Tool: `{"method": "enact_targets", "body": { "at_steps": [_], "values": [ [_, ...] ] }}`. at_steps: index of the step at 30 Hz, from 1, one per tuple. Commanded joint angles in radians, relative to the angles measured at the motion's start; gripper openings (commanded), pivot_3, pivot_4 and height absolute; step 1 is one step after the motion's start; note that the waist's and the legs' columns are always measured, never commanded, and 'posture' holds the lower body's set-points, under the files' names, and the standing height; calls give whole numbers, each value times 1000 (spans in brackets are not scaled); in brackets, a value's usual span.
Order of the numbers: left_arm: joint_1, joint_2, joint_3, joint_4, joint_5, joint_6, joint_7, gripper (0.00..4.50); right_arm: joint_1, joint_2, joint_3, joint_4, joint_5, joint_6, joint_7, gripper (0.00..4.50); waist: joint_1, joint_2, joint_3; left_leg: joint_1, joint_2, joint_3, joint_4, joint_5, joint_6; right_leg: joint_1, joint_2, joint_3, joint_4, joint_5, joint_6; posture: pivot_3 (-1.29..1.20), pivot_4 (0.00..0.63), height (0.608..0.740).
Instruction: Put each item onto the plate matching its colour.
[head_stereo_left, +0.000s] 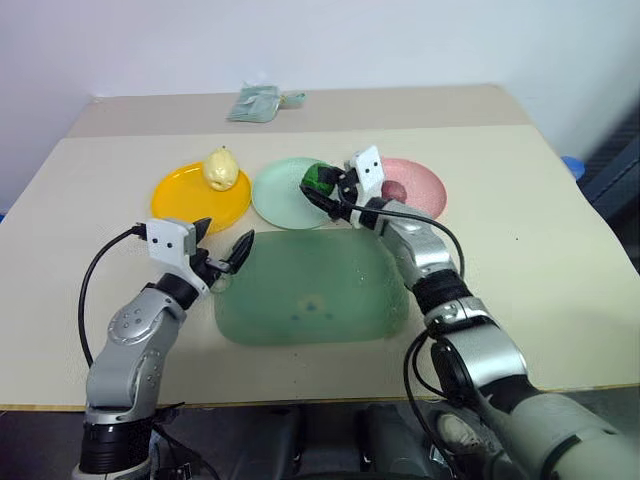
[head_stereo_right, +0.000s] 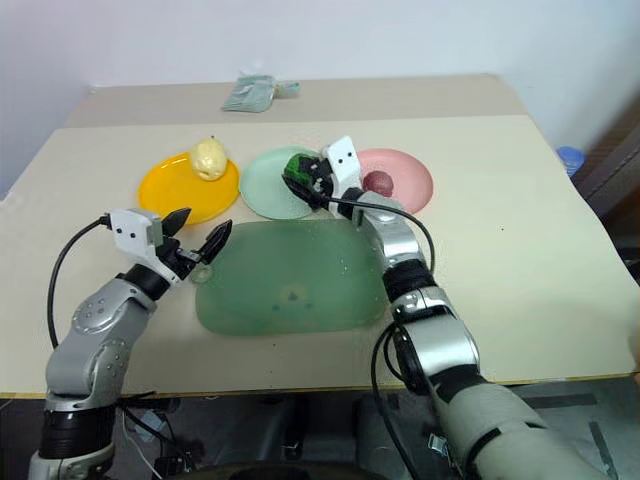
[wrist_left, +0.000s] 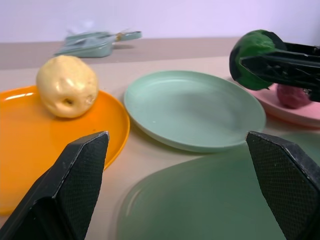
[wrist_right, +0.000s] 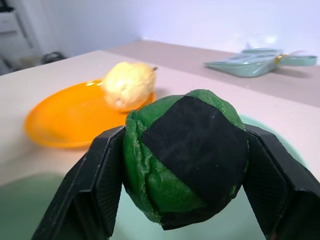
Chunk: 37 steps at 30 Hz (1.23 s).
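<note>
two of the three pairings look finished already. the orange-yellow plate (head_stereo_left: 190, 200) carries the pale yellow pear (head_stereo_left: 221, 168) near its back edge, and the pink plate (head_stereo_left: 425, 185) has the dark red-purple ball (head_stereo_left: 393, 190) sitting on it. what's left is the bright green lump (wrist_right: 186, 155) with its dark patch: the right gripper (head_stereo_left: 330, 187) has its two black fingers closed on either side of it and holds it in the air over the near right edge of the pale mint green plate (head_stereo_left: 280, 195), which is otherwise bare. to my eye only the setting down and letting go remain. the left gripper (head_stereo_left: 222, 240) hangs with its fingers spread wide and nothing between them, above the table just beside the far left corner of the cutting board.

working down by size: a beige table (head_stereo_left: 540, 250) fills the space, with a plain pale wall behind it. the large translucent green cutting board (head_stereo_left: 310, 290) lies in front of the row of three plates with nothing on it. at the far edge of the table lies a small pale green object (head_stereo_left: 255, 103); i can't tell what it is.
</note>
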Motion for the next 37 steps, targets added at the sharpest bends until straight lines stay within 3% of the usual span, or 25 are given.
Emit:
{"method": "enact_targets", "body": {
  "at_steps": [1,4,11,15,19,24,31,37],
  "values": [
    [7,3,16,-57,14,-19,18,4500,-88,31,-35,139,-19,-102,-27,3494,-2,0,0,0,0,0,0,0,0,0,0,0,0,0,0,0,150,740],
    [28,10,23,-78,12,-17,16,4500,-118,46,-48,209,-33,-157,-33,4437,-1,0,0,0,0,0,0,0,0,0,0,0,0,0,0,0,150,740],
    [48,48,15,-63,3,-36,-51,4500,-69,6,-90,117,-2,-192,45,4437,0,0,0,0,0,0,0,0,0,0,0,0,0,0,0,0,150,740],
    [77,94,14,-47,-2,-65,-144,4500,98,-54,-84,-202,41,-84,119,4437,2,0,0,0,0,0,0,0,0,0,0,0,0,0,0,0,150,740],
    [98,145,45,8,-17,-139,-261,4500,429,-199,-58,-791,125,188,169,4437,11,1,0,0,0,0,0,0,0,0,0,0,-1,0,0,0,150,740],
    [117,215,67,11,-50,-176,-381,4500,771,-387,-159,-1289,270,482,127,4437,7,1,0,-1,0,-1,-2,-3,5,0,-1,1,-2,0,0,0,150,740],
    [177,284,104,-34,-110,-153,-464,4500,1076,-522,-371,-1528,392,605,112,4437,14,1,0,0,0,0,-4,-4,7,1,-1,1,-3,0,0,0,150,740],
    [221,332,125,-55,-138,-112,-495,4500,1169,-553,-460,-1569,406,605,84,4437,29,1,0,1,1,0,-3,-4,7,2,-1,1,-3,0,0,0,150,740]
  ]
}}
